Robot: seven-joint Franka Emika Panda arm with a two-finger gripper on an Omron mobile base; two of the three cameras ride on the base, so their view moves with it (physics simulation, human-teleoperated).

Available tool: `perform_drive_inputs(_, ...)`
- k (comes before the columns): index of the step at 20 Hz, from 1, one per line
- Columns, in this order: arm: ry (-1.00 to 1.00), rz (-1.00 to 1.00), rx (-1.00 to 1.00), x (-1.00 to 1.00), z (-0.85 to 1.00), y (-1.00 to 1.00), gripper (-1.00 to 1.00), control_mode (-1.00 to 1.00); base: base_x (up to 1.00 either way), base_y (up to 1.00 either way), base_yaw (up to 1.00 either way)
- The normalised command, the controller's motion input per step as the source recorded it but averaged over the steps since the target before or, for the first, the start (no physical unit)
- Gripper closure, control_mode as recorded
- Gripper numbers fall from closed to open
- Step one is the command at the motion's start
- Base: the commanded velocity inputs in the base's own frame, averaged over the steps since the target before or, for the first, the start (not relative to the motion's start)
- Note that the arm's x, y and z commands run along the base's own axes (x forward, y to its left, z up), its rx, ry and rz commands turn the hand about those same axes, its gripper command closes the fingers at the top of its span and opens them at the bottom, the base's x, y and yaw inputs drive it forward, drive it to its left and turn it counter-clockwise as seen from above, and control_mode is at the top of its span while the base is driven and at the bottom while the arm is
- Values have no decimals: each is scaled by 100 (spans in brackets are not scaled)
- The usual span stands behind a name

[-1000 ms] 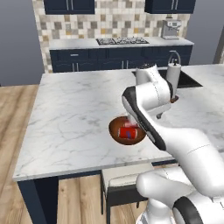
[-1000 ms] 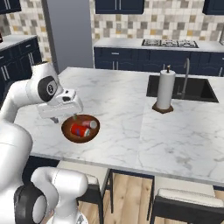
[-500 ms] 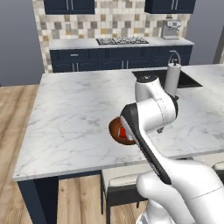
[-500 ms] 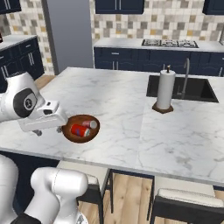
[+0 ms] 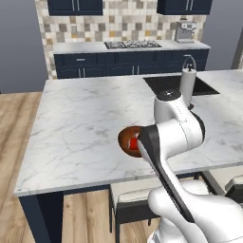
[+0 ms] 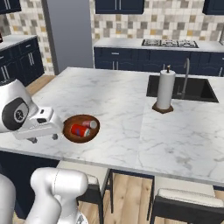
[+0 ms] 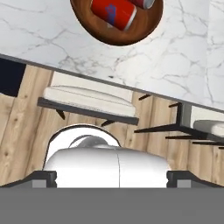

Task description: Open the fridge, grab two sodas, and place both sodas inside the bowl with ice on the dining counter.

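Two small red cylindrical soda cans (image 6: 80, 130) lie on their sides in the round reddish-brown wooden bowl (image 6: 94, 131), left of centre in my right base view, near the front edge of the white grey-veined marble dining counter (image 6: 131, 109). My gripper (image 6: 43, 139) sits just left of the bowl at that edge, fingers spread wide and holding nothing. Open marble runs right toward the white paper towel roll (image 6: 165, 89) by the dark sink (image 6: 197, 89). Pale cushioned stools (image 7: 87, 99) stand below the edge.

paper towel roll (image 6: 166, 89) upright beside sink (image 6: 199, 89) | faucet (image 6: 185, 76) | stove (image 6: 169, 43) on wall counter | stools (image 7: 87, 101) below
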Motion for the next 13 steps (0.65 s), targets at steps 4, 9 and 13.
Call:
perform_drive_inputs(4,-16,0,0,-49,29,-1,-100,-100,0,0,0)
perform_drive_inputs(9,-20,0,0,-34,34,0,-100,-100,0,0,0)
perform_drive_inputs(13,-22,2,2,-5,23,0,-100,-100,0,0,0)
